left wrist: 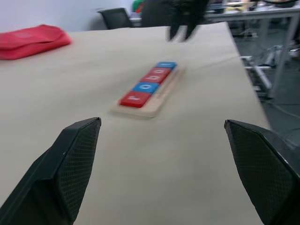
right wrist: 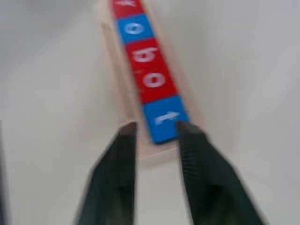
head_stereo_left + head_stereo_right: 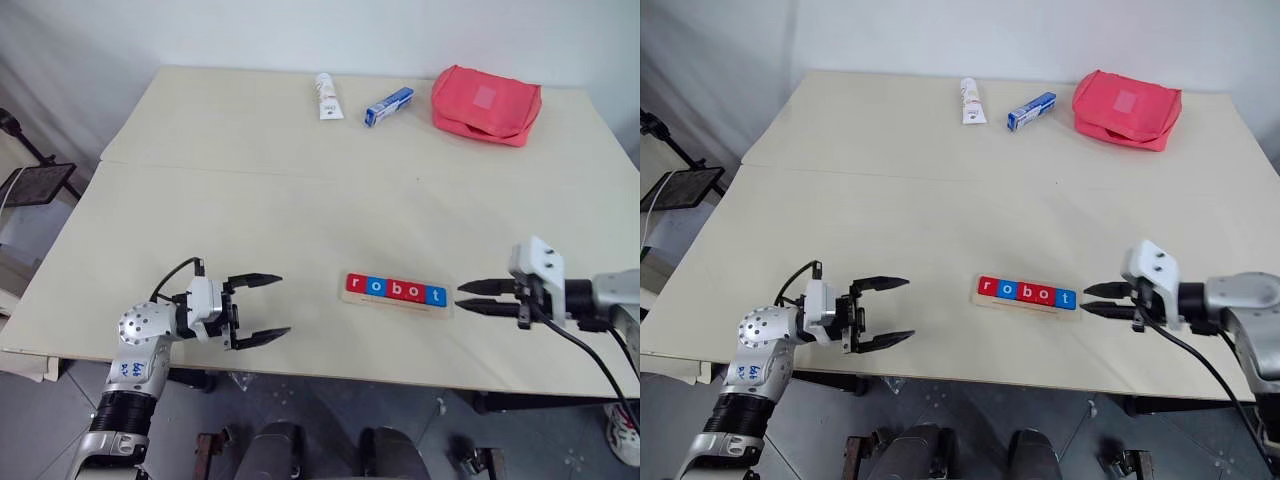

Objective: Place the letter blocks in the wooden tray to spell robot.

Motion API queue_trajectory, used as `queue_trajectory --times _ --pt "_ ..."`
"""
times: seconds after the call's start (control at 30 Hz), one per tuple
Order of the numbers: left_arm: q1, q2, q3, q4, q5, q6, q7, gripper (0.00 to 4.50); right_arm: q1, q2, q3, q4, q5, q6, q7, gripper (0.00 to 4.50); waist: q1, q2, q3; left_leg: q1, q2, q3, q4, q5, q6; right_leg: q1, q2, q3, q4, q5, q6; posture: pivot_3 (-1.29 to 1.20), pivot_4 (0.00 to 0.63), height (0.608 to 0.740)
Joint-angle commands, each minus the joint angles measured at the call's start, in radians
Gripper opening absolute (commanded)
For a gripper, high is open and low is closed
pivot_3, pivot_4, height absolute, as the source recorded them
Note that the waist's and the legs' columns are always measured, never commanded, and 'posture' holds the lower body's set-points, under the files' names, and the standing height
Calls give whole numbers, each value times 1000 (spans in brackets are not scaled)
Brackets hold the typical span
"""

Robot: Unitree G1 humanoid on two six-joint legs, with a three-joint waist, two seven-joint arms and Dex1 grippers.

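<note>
All five letter blocks are seated in the wooden tray, reading robot, just ahead of the right tool, fingers slightly apart, empty. Left tool wide apart, empty. Risk: the end block could be clipped and dislodged during withdrawal.

Pale wooden tray, matt table, red cloth pouch.

Even bright overhead light, soft shadows; both wrist views motion-blurred, head views sharp.
</note>
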Motion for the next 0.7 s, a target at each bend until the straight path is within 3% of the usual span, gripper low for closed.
queue_trajectory --times 0.03,0.2,0.6,0.7 --pt "-34 10 46 29 7 -10 52 4500 51 -5 -79 58 30 -124 58 2643 3 0 0 0 0 0 0 0 0 0 0 0 0 0 0 0 150 740" --pt "-66 21 84 67 -20 4 55 4500 123 21 -150 166 70 -243 117 4380 3 -1 0 0 0 0 0 0 0 0 0 -1 0 0 0 0 150 740" --pt "-143 47 116 204 -58 50 -84 4500 123 34 -239 409 160 -416 273 4444 1 -1 0 0 0 1 0 0 0 0 -1 -4 0 0 0 0 150 740" --pt "-172 45 118 231 -53 46 -96 4500 98 36 -247 437 168 -421 240 4444 2 -1 0 0 0 1 0 0 0 0 -1 -5 0 0 0 0 150 740"
